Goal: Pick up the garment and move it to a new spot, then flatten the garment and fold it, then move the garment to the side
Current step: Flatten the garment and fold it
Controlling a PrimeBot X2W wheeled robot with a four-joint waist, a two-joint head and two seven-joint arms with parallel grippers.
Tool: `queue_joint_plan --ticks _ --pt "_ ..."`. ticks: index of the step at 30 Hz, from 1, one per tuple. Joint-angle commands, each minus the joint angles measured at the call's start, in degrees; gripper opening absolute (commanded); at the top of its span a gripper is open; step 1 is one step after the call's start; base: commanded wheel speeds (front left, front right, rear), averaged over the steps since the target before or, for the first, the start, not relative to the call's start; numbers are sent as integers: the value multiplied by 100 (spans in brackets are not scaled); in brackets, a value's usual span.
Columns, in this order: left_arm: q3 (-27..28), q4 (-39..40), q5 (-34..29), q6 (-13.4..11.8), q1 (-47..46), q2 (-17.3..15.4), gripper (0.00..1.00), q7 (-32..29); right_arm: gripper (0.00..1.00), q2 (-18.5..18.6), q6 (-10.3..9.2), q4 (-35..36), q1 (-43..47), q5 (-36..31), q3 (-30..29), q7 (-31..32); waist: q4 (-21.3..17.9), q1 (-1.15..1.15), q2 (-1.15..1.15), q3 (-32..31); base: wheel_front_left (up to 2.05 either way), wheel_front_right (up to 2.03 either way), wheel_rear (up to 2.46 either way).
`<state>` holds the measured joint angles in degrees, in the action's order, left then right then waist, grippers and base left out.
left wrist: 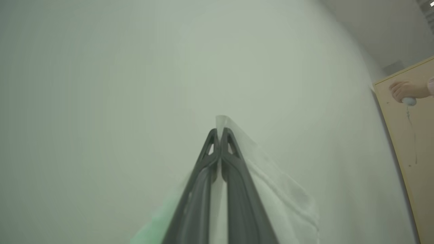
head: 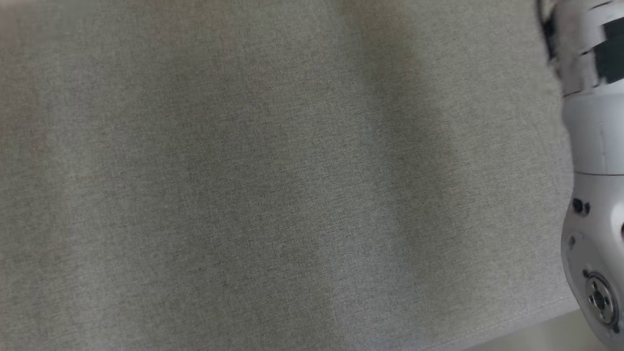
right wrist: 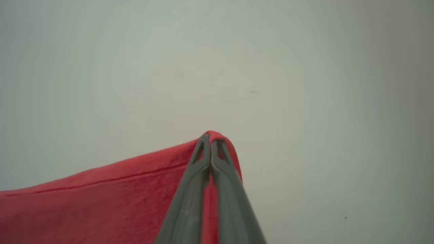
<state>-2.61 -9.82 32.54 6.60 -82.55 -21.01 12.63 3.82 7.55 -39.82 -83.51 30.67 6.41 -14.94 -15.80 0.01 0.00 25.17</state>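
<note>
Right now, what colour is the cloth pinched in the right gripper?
Red: a soft plain red cloth; right wrist view shows it best, in the right gripper.

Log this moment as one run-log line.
left gripper: shut on white cloth | right gripper: shut on red cloth | head view: grey fabric surface | person's hand: by wooden panel

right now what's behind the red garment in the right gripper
Past the garment, above its edge, a pale surface shows. The right gripper is shut on its corner. Anything behind the cloth itself is covered.

Head camera hangs close over grey cloth (head: pixel 243 195); wrist cameras face pale wall (left wrist: pixel 101 84).
</note>
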Motion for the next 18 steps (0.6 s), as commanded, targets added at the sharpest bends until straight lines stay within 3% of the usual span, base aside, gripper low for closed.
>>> queue_joint_plan --ticks 1,5,9,18 --pt "-14 46 144 44 -83 50 0 79 0 3 -12 234 -3 -301 -161 -25 44 -1 0 118 0 0 0" --pt "-216 71 483 93 198 137 0 188 0 -57 -12 729 382 -952 -354 -17 178 -1 0 428 0 0 0" --pt "-699 243 864 84 831 -23 0 231 0 81 -12 788 724 -1303 75 -21 317 -1 0 811 0 0 0" --pt "-783 884 1813 86 2143 -341 0 243 0 613 -12 1024 1457 -957 709 -22 534 -1 0 779 0 0 0"
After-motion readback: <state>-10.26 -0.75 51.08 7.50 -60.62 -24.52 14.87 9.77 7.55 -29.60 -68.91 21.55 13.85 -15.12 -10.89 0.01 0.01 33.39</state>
